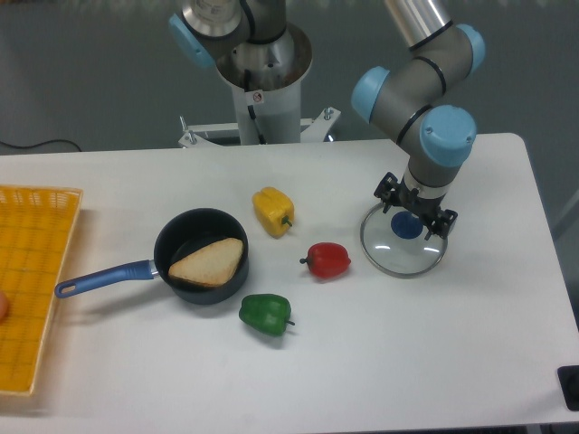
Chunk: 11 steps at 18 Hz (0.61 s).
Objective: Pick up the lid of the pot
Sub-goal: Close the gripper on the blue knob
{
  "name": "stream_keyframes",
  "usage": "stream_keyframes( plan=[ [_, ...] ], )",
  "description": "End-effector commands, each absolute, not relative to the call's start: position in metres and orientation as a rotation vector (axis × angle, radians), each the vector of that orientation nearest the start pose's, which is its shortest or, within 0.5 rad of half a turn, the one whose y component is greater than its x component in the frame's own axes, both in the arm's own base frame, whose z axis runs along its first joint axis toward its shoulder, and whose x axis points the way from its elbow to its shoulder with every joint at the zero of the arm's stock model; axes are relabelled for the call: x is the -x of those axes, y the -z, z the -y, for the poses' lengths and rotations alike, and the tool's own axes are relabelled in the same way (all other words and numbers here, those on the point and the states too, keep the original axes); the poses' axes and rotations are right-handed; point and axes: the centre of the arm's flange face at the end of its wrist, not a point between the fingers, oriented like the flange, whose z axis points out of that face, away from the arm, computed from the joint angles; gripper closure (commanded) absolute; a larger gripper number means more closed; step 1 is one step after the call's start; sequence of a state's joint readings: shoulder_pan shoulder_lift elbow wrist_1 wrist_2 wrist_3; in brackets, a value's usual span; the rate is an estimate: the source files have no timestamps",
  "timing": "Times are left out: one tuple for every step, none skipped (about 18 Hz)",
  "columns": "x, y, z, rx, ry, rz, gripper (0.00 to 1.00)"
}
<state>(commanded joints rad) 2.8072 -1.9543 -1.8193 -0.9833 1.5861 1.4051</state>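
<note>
Glass pot lid [398, 259] lies just right of red pepper [327, 260], landmark here. Gripper [417, 207] over lid, beyond and right of red pepper; fingers released, spread. Yellow pepper [272, 211] beyond it, leftward; green pepper [264, 314] nearer camera, leftward.

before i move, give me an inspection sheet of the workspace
Surface: white table, lit evenly.
Job's things: clear round pot lid with blue knob, lying on the table.
Clutter: yellow toy pepper, red toy pepper, green toy pepper; black pan with blue handle, tan piece inside.
Gripper: two-finger gripper open over the lid.
Cables: thin black cable, far left.
Surroundings: orange-yellow crate at left.
</note>
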Motion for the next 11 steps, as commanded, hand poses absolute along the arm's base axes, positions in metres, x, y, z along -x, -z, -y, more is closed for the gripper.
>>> stream_keyframes(
  plan=[
    [0.4963, -0.2206, -0.3119, 3.155, 0.058, -0.267, 0.0],
    [0.496, -0.219, -0.3118, 3.155, 0.055, -0.267, 0.0],
    [0.4959, -0.217, -0.312, 3.153, 0.058, -0.267, 0.0],
    [0.496, -0.2161, -0.3122, 3.152, 0.061, -0.265, 0.0],
    [0.4955, -0.2161, -0.3129, 3.152, 0.061, -0.267, 0.0],
    [0.4958, -0.2145, -0.313, 3.153, 0.063, -0.267, 0.0],
    [0.4959, -0.2136, -0.313, 3.153, 0.066, -0.267, 0.0],
    [0.4959, -0.2136, -0.313, 3.153, 0.066, -0.267, 0.0],
    [0.4959, -0.2127, -0.3131, 3.153, 0.068, -0.267, 0.0],
    [0.4956, -0.2128, -0.3139, 3.153, 0.066, -0.269, 0.0],
    [0.4961, -0.2128, -0.3131, 3.153, 0.066, -0.267, 0.01]
  ],
)
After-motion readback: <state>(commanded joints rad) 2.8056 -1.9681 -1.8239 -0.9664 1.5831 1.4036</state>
